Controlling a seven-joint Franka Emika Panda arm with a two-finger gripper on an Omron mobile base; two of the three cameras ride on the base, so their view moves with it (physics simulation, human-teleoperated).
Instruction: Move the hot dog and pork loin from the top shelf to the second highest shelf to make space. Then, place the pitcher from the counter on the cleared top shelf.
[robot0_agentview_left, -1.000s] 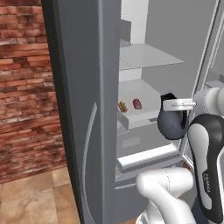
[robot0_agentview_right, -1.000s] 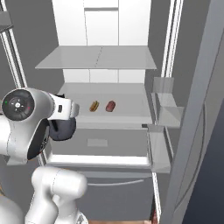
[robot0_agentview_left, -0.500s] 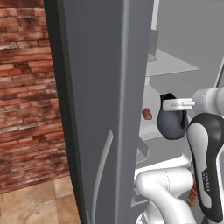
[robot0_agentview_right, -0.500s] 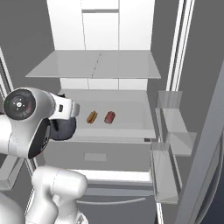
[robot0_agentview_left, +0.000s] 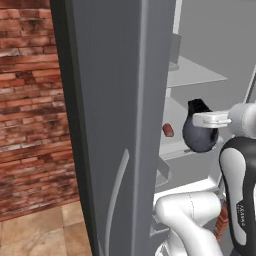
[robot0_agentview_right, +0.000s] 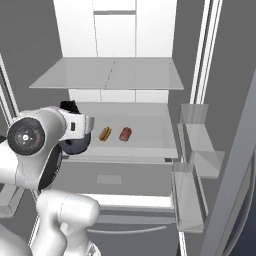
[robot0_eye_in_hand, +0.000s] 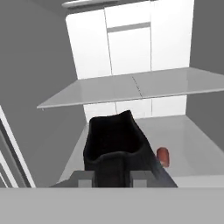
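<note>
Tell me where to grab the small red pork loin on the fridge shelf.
Grip the small red pork loin across its narrow middle, probably coming in from the open front. It lies flat, its length pointing roughly inward, and the tan hot dog lies apart on its left.

My robot arm (robot0_agentview_right: 60, 215) is mostly white and smooth, made of fat round tubes that join like big elbows. In my right base view one joint ends in a round dark cap (robot0_agentview_right: 26, 138) with a grey ring and a tiny light dot in the middle. In my left base view I see a dark grey band (robot0_agentview_left: 240, 192) curving around one white part. A flat white block (robot0_agentview_left: 216, 119) sticks out near the hand.
</note>
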